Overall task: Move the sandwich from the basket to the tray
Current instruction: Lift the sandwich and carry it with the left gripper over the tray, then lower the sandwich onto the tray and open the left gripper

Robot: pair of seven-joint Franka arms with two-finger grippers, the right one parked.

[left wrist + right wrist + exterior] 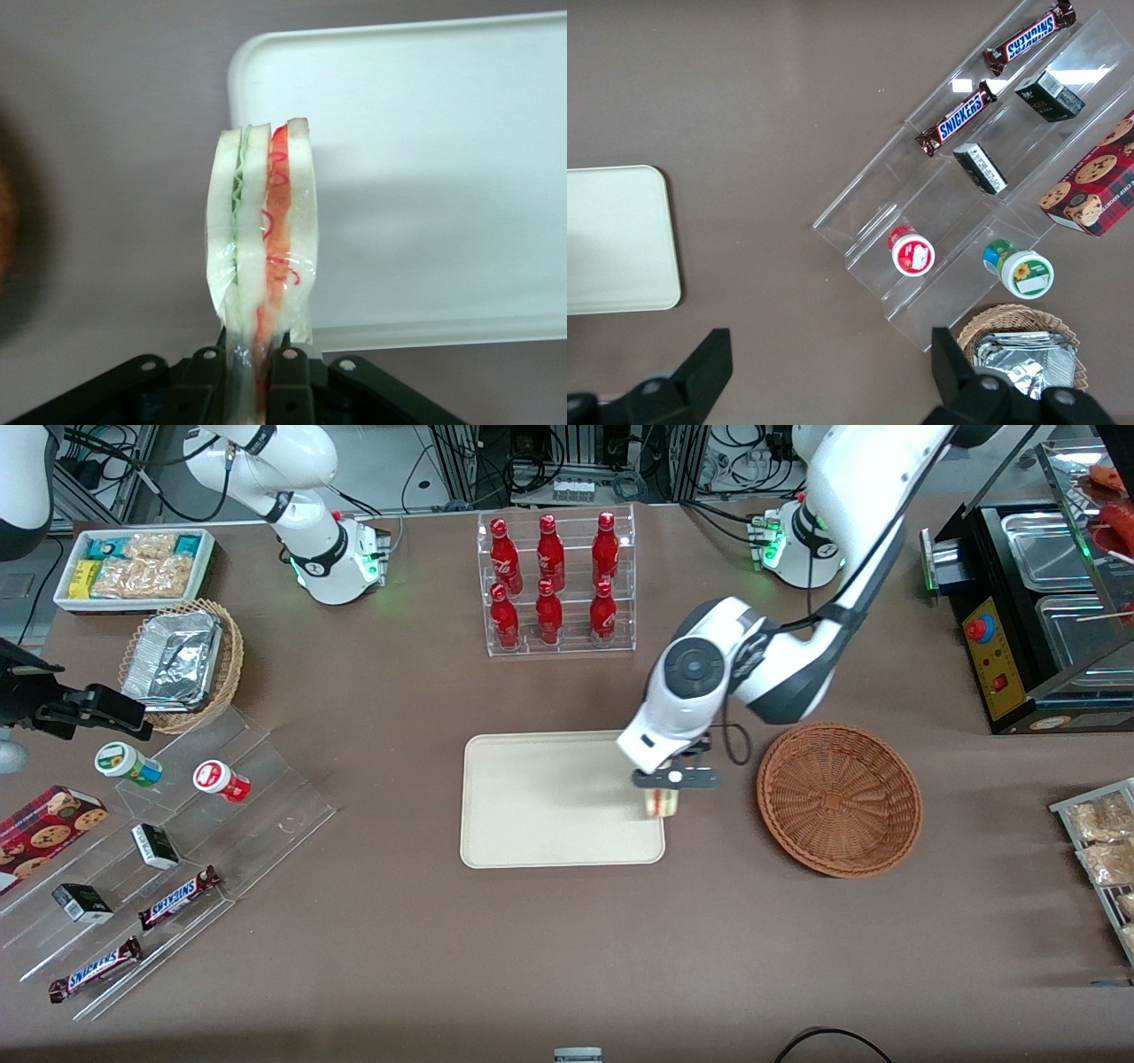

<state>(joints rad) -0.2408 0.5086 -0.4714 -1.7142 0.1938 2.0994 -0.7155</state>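
My left gripper [666, 786] hangs over the edge of the cream tray [540, 797] that faces the basket, shut on the sandwich [662, 802]. In the left wrist view the wrapped sandwich [261, 239] stands on edge between the black fingers [291, 376], its white bread, green and orange-red filling showing, with the tray's corner [416, 177] below it. The reddish-brown wicker basket [838, 797] sits beside the tray, toward the working arm's end, with nothing in it.
A rack of red bottles [555, 584] stands farther from the front camera than the tray. A clear stepped shelf with snacks [142, 850], a tan basket of foil containers [182, 660] and a white snack bin [133, 567] lie toward the parked arm's end. A black appliance [1036, 620] stands past the basket.
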